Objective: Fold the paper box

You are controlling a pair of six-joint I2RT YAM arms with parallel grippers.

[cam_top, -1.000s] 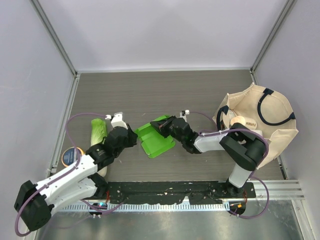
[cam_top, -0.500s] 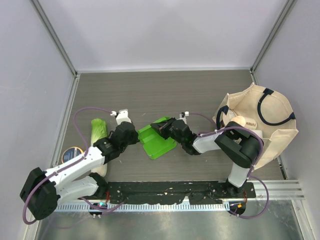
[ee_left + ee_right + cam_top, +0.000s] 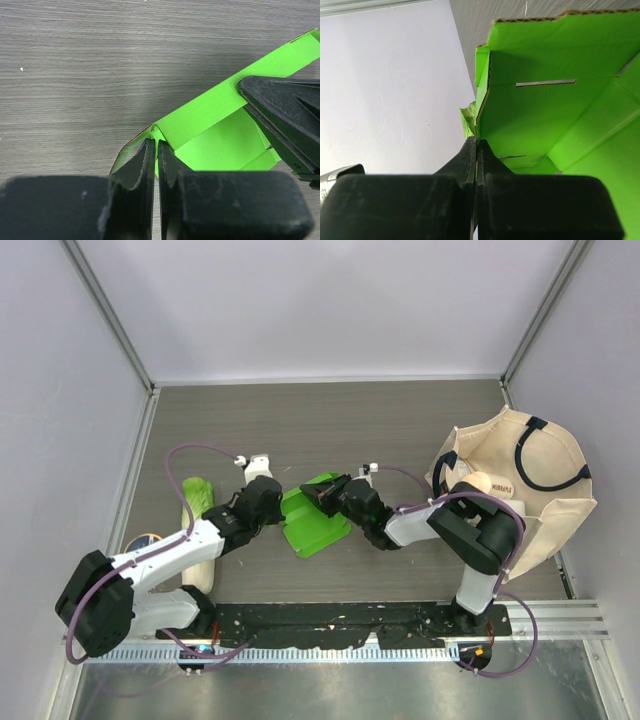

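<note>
Corner of paper box (image 3: pixel 318 528) — earlier free — now in left gripper (image 3: pixel 155 146).

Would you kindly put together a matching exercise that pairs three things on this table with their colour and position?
Things:
1. paper box
2. cabbage
3. tote bag

Colour and place:
A. beige with dark handles, far right
B. bright green, in the middle
C. pale green and white, on the left

Pairs: 1-B, 2-C, 3-A
</note>
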